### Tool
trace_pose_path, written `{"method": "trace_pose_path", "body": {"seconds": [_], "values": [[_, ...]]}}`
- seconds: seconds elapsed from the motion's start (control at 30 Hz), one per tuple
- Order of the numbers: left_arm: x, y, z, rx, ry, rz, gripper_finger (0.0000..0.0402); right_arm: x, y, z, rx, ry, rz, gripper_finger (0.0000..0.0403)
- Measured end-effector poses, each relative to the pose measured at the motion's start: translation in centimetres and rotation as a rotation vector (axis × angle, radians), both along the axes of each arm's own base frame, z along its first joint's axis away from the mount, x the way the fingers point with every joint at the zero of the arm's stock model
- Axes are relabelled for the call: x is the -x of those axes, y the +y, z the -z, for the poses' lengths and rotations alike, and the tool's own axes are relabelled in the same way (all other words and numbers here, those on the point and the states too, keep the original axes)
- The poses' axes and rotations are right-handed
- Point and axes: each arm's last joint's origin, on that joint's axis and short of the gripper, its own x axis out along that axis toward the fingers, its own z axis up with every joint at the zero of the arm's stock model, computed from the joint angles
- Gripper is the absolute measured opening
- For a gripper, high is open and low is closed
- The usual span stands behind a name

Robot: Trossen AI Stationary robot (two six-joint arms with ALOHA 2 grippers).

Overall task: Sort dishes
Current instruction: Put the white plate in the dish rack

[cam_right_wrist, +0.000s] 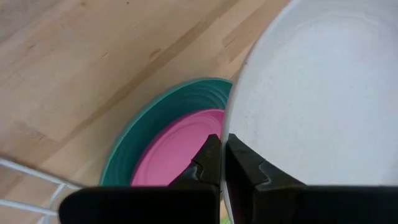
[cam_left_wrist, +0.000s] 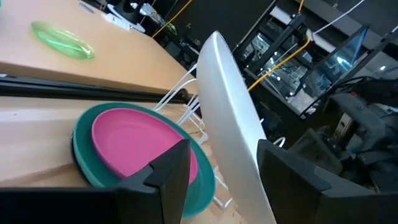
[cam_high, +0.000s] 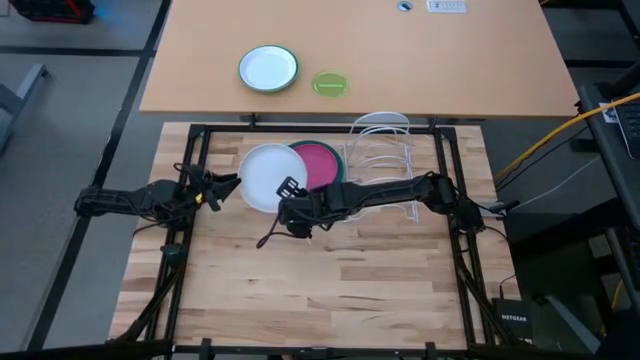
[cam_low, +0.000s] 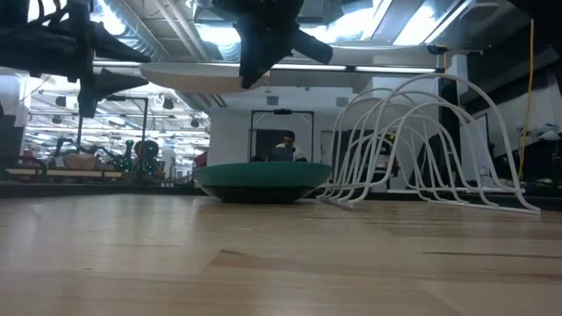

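Observation:
The plain white plate (cam_high: 265, 175) is lifted level above the table; the low view (cam_low: 193, 77) shows it too. My right gripper (cam_high: 290, 188) is shut on its rim. My left gripper (cam_high: 233, 183) is open at the plate's left edge, one finger on each side of the rim (cam_left_wrist: 239, 143); I cannot tell whether it touches. The magenta-pink plate (cam_high: 318, 163) lies in the large teal plate (cam_high: 343, 165), which rests on the table (cam_low: 263, 180). The dark red speckled bowl is out of view. My right gripper pinches the white plate's rim (cam_right_wrist: 227, 127) between its two fingers, at the plate's right near edge. In the low view the fingers (cam_low: 255, 66) come at it from above. The plate is lifted clear of the table and sits level, beside and above the teal plate.
A white wire dish rack (cam_high: 385, 150) stands right of the stacked plates. On the far table lie a white plate with a green rim (cam_high: 268, 69) and a small lime-green dish (cam_high: 329, 84). A person (cam_low: 285, 145) shows far behind the table.

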Motion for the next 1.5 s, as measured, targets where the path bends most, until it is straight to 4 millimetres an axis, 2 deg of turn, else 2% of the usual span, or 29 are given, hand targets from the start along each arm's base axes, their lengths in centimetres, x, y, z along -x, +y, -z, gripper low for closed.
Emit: {"method": "trace_pose_path", "body": {"seconds": [0.63,0.73,0.97,1.13,1.3,1.5], "values": [[-1.9,-0.1,1.3,0.081,0.126,-0.027,0.0170,-1.3,0.4,-0.7,-0.087,-0.140,-0.080,0.0011],[-2.2,-0.1,1.1,0.068,0.112,-0.028,0.0142,-1.3,0.4,-0.7,-0.088,-0.141,-0.081,0.0011],[-2.4,-0.2,0.4,0.068,0.054,-0.020,0.0025,-1.2,0.5,-0.6,-0.086,-0.124,-0.081,0.0011],[-2.4,-0.2,0.3,0.055,0.044,-0.024,0.0024,-1.2,0.5,-0.6,-0.086,-0.126,-0.079,0.0016],[-2.4,-0.1,0.3,0.030,0.053,-0.030,0.0024,-1.3,0.5,-0.6,-0.093,-0.142,-0.067,0.0048],[-2.3,0.0,0.3,0.000,0.074,-0.074,0.0024,-1.4,0.3,-0.8,-0.090,-0.160,-0.059,0.0125]]}}
